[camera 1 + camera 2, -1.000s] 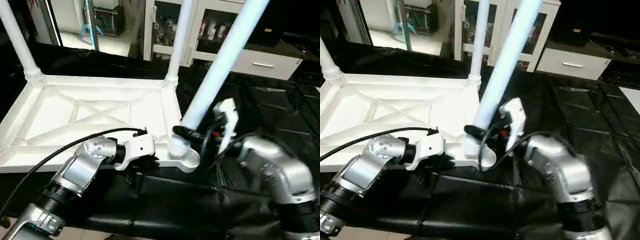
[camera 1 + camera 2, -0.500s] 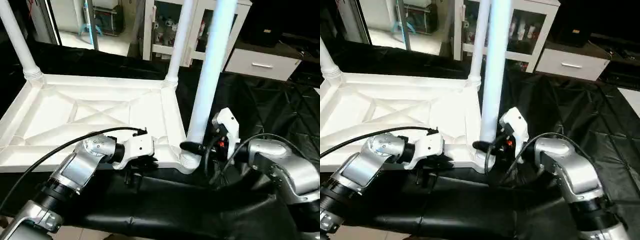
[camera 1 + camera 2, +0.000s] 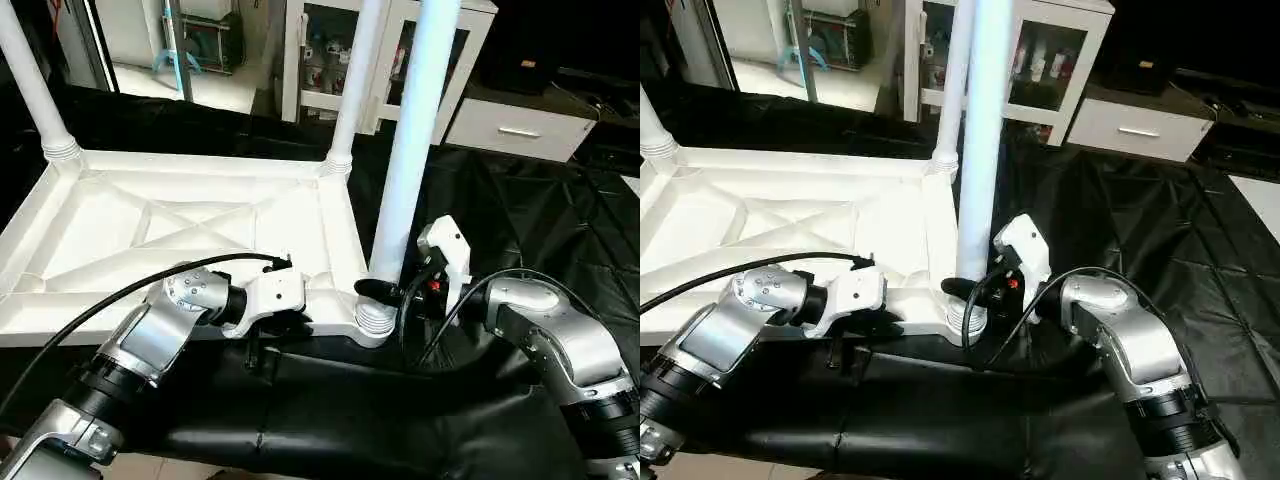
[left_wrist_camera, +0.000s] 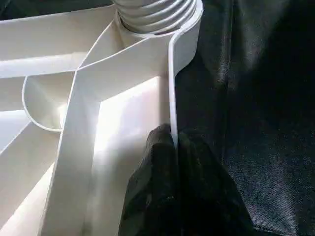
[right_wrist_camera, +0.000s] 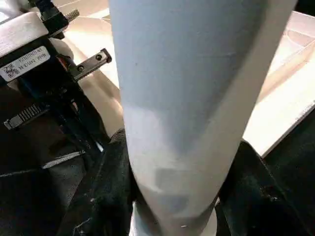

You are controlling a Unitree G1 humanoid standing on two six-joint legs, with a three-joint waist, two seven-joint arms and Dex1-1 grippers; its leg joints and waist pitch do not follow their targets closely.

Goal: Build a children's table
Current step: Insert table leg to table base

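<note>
Children's table top (image 3: pixel 180 230) lies underside up on the black-draped worktop (image 3: pixel 520 210), two legs already standing in the far corner sockets. Left pincer (image 4: pixel 172 162) is pinched on the top's near rim wall, presumably to brace the top against the push at the neighbouring corner. Right pincer (image 3: pixel 385 292) is closed around the base of the third leg (image 3: pixel 412 150), holding it upright over the near right socket (image 3: pixel 372 318), apparently to seat it.

Left hand (image 3: pixel 262 345) and right hand (image 3: pixel 385 293) both clamped.
</note>
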